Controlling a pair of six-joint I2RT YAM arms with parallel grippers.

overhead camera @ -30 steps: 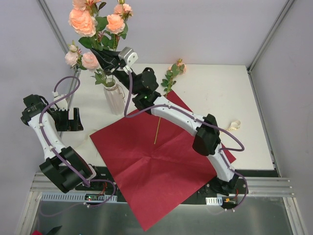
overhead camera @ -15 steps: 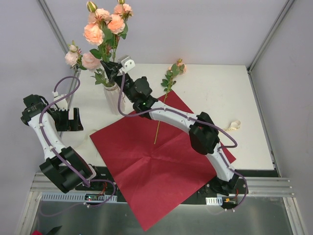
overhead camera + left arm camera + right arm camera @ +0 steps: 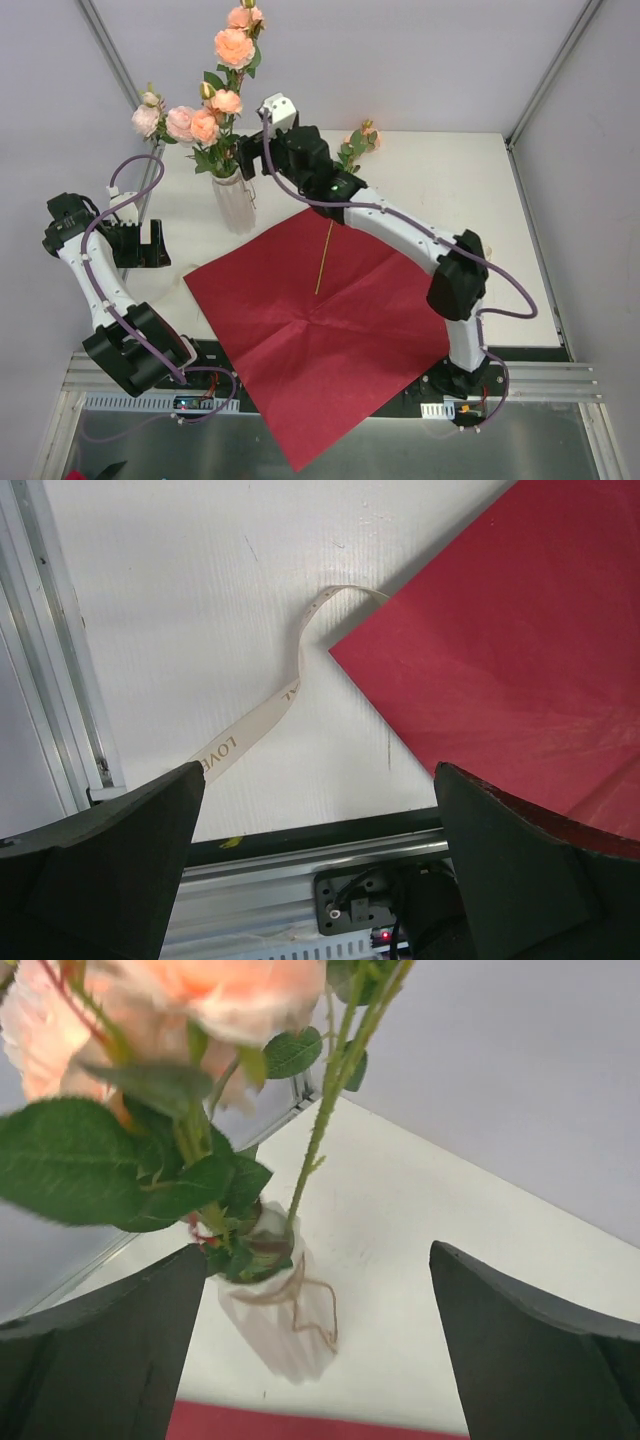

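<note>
At the bottom left of the top view the left arm rises from its base, bends hard at an elbow near the left edge and folds back inward. The left gripper (image 3: 140,246) hangs low over the white table (image 3: 480,180), just off the left corner of the red sheet (image 3: 320,330). Its wrist view shows the two fingers spread wide with nothing between them. Below lie the sheet's corner and a cream ribbon (image 3: 268,708) curling beside it, printed with letters.

At the bottom right the right arm climbs from its base to an elbow at the right-centre of the frame. From there it stretches in one long diagonal over the sheet toward the upper left. It passes over a loose flower stem (image 3: 322,262) lying half on the sheet.

The right gripper (image 3: 248,158) ends at the upper left, just beside the roses (image 3: 190,124), above and to the right of the white vase (image 3: 234,200) on the table. Its fingers stand apart, gripping nothing. In its wrist view the vase and the green stems rising from it sit between and beyond them, and the blooms are blurred at the top.
</note>
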